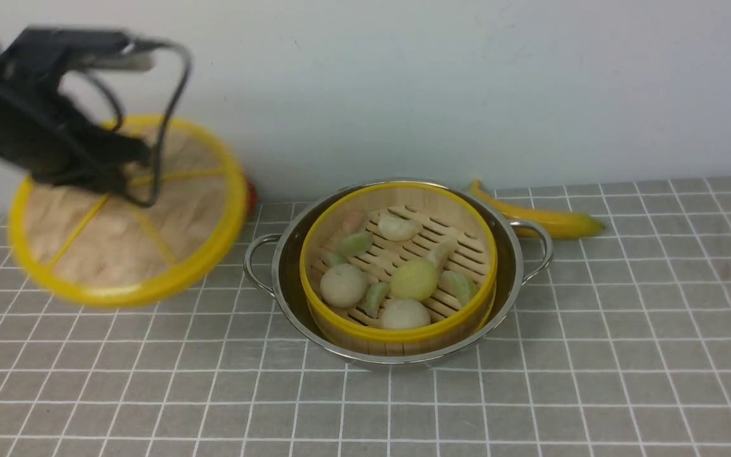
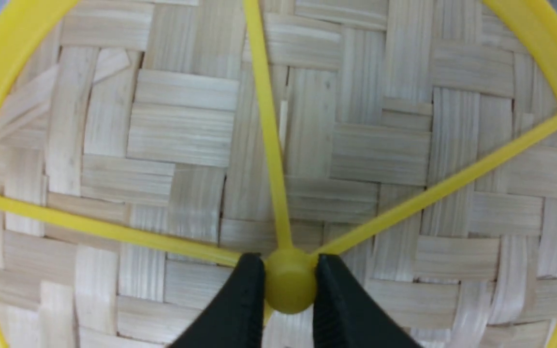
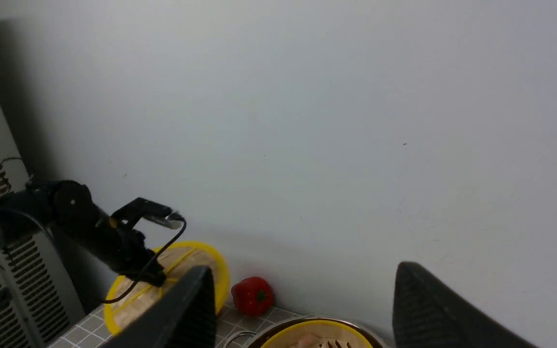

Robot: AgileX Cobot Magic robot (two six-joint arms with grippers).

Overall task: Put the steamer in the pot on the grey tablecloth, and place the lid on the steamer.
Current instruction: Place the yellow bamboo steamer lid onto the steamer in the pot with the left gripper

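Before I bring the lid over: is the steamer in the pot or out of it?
In. The steamer sits inside the pot, whose flared rim surrounds the steamer's wall on every side.

Left arm (image 1: pixel 54 114): raised, jaws (image 2: pixel 290 280) nearly closed | right jaws (image 3: pixel 305 304): wide open

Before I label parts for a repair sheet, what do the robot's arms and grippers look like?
The left arm is black, with a blocky dark housing on top and a dark cable looping beside it. The left gripper has slim black fingers with squared tips. The right gripper shows two broader-looking, blurred black fingers.
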